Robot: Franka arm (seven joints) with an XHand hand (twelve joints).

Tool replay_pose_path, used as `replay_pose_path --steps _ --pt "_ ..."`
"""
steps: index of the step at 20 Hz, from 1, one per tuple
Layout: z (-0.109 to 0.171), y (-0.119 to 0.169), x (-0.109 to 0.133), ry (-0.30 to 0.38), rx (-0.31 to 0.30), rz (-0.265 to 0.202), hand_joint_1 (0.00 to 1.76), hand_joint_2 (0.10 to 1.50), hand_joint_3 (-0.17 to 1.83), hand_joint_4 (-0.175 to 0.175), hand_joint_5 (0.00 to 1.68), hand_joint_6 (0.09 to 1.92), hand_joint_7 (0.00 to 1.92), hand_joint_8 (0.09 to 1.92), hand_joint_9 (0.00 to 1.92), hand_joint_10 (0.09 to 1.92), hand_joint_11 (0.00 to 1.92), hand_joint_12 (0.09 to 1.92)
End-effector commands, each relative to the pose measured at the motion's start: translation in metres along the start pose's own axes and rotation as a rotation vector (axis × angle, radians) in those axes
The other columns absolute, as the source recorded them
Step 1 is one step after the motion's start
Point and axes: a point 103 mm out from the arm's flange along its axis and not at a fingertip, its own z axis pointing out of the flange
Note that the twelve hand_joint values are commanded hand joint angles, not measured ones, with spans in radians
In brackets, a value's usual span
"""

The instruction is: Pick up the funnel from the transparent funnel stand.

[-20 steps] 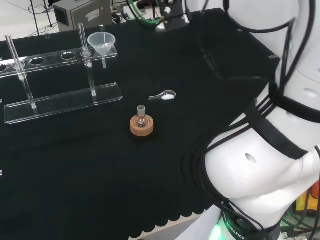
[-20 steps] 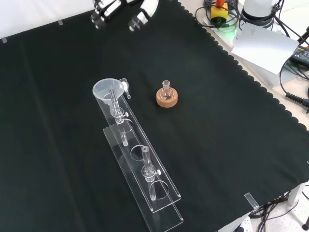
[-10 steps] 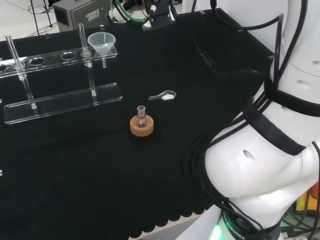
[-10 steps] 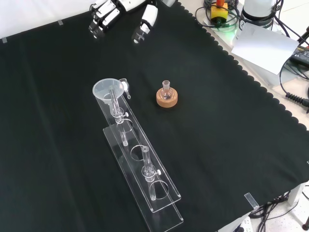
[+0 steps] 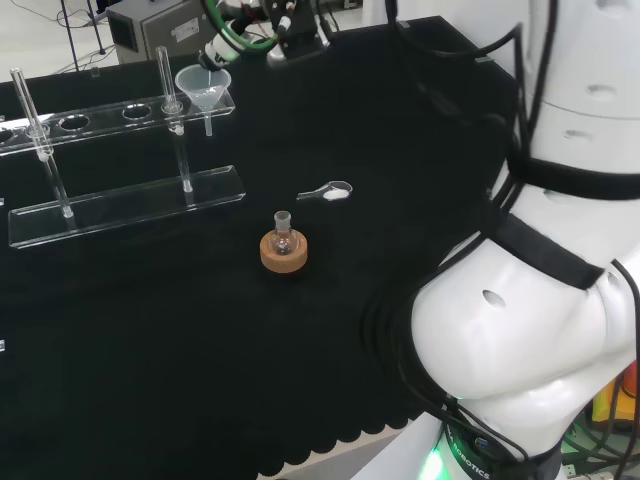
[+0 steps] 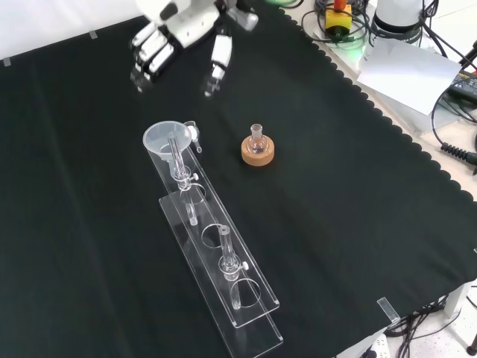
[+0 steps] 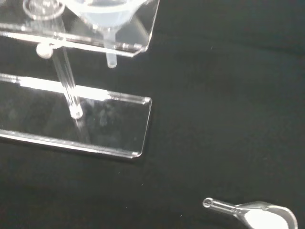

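Observation:
A clear funnel (image 5: 203,85) sits in the end hole of the transparent stand (image 5: 126,203), its spout hanging through the upper shelf. The front view has the funnel (image 6: 164,138) at the far end of the stand (image 6: 247,300). My hand (image 6: 183,26) hovers beyond and above it, open, with fingers (image 6: 146,63) and thumb spread apart and pointing down at the cloth. It holds nothing and stays clear of the funnel. Seen from the wrist, the funnel (image 7: 107,13) and the stand's base plate (image 7: 117,123) are close.
A small round flask on a cork ring (image 6: 258,148) stands to the right of the funnel in the front view. A clear scoop with white powder (image 5: 330,191) lies on the cloth between the flask and the stand, as seen by the wrist camera too (image 7: 259,217). The arm's white links (image 5: 540,300) stand at the head view's right.
In the front view my hand has come down from the top edge toward the funnel, fingers still spread. The arm's links have shifted in the head view. The glassware has not moved.

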Motion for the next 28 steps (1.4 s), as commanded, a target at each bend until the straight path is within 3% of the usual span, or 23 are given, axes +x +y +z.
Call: replay_pose_path --steps 1,8,22,28 --pt "0.012 0.020 0.016 -0.036 0.071 -0.023 0.43 0.91 0.24 -0.036 0.14 0.09 0.00 0.58 0.18 0.70 0.00 1.41" --pt "0.020 0.033 0.025 -0.064 0.139 -0.041 0.48 0.83 0.23 -0.036 0.10 0.09 0.00 0.51 0.18 0.73 0.05 1.47" --pt "0.017 0.050 0.036 -0.158 0.157 -0.059 0.62 0.72 0.25 -0.066 0.03 0.09 0.00 0.34 0.13 0.82 0.14 1.49" --pt "0.017 0.057 0.040 -0.204 0.181 -0.068 0.72 0.67 0.35 -0.077 0.02 0.09 0.00 0.38 0.14 0.83 0.20 1.47"
